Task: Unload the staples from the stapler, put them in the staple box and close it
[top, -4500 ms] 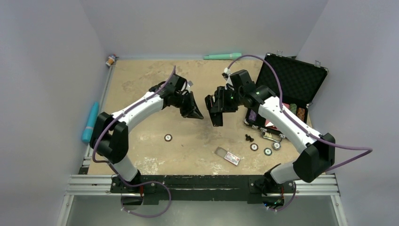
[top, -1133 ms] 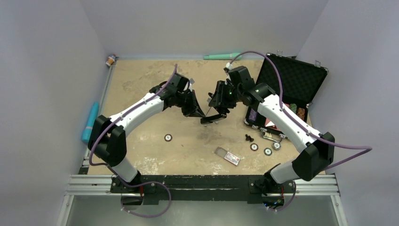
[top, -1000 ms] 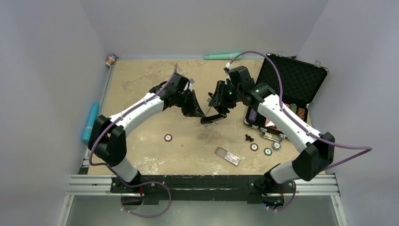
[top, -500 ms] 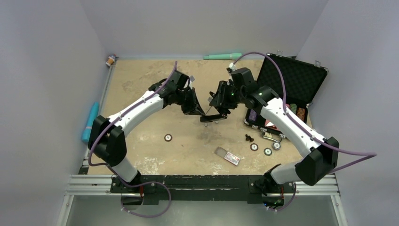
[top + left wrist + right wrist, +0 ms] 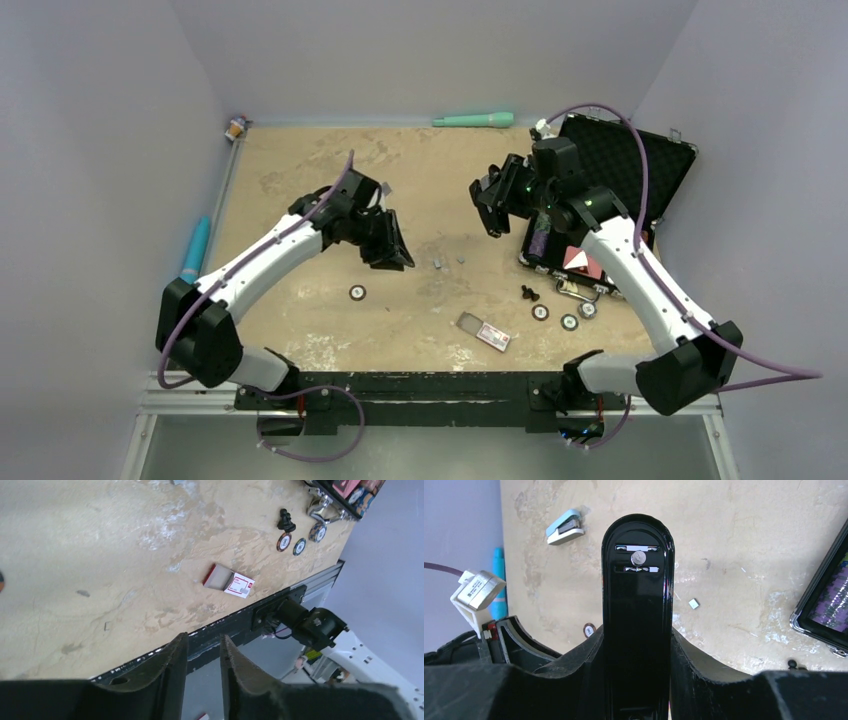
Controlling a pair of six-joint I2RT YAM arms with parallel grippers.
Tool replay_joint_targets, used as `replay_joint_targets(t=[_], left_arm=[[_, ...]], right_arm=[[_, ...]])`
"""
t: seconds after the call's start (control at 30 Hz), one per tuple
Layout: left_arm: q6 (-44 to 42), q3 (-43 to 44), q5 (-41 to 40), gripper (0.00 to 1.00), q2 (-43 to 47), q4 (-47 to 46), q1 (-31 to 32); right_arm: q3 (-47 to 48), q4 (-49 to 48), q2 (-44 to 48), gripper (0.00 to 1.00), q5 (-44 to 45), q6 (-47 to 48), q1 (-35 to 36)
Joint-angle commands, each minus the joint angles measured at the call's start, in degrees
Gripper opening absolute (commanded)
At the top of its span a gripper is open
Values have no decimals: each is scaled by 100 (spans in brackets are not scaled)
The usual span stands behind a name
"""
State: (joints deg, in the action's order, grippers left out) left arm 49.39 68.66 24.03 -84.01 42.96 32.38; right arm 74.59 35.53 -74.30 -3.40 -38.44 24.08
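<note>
The right pincer (image 5: 636,647) is clamped on the black stapler (image 5: 636,580), holding it off the counter (image 5: 300,180) beside the open case (image 5: 620,165). The left pincer (image 5: 203,641) has its jaws slightly apart, with nothing between them. Two tiny grey staples (image 5: 437,263) lie on the counter between the arms

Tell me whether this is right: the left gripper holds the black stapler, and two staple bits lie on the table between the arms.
Wrong arm. The right gripper holds the black stapler, as the right wrist view shows; the left gripper holds nothing. The two staple bits do lie on the table between the arms.
</note>
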Motion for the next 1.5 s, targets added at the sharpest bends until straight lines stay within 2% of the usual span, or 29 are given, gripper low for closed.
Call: replay_joint_targets(t=[0.0, 0.1, 0.2, 0.4, 0.7, 0.83, 1.0, 1.17, 1.33, 1.47], left_arm=[[-155, -246, -232, 47, 586, 150, -223], [-258, -219, -163, 65, 764, 130, -284], [-342, -90, -166, 72, 921, 116, -294], [-331, -105, 56, 75, 1292, -218, -454], [43, -450, 848, 76, 2204, -2003, -653], [389, -455, 1422, 76, 2360, -2971, -669], [904, -407, 2362, 76, 2270, -4296, -672], [1471, -486, 2364, 80, 2195, -5637, -663], [1614, -150, 2380, 82, 1773, -5818, -545], [1615, 65, 2307, 82, 1502, -5895, -354]], right_arm=[[-42, -406, 358, 0, -161, -76, 74], [-91, -447, 451, 0, -310, -77, 73], [-94, -477, 524, 0, -464, -72, 71], [47, -490, 596, 0, -805, -156, 73], [252, -1055, 678, 0, -1815, -740, 53], [193, -1785, 791, 0, -2481, -1253, -31], [237, -2629, 843, 0, -3035, -1965, -86], [203, -3377, 887, 0, -3301, -2588, -87], [-54, -4435, 1008, 0, -3330, -3203, -85], [-37, -4661, 1014, 0, -3225, -3268, -86]])
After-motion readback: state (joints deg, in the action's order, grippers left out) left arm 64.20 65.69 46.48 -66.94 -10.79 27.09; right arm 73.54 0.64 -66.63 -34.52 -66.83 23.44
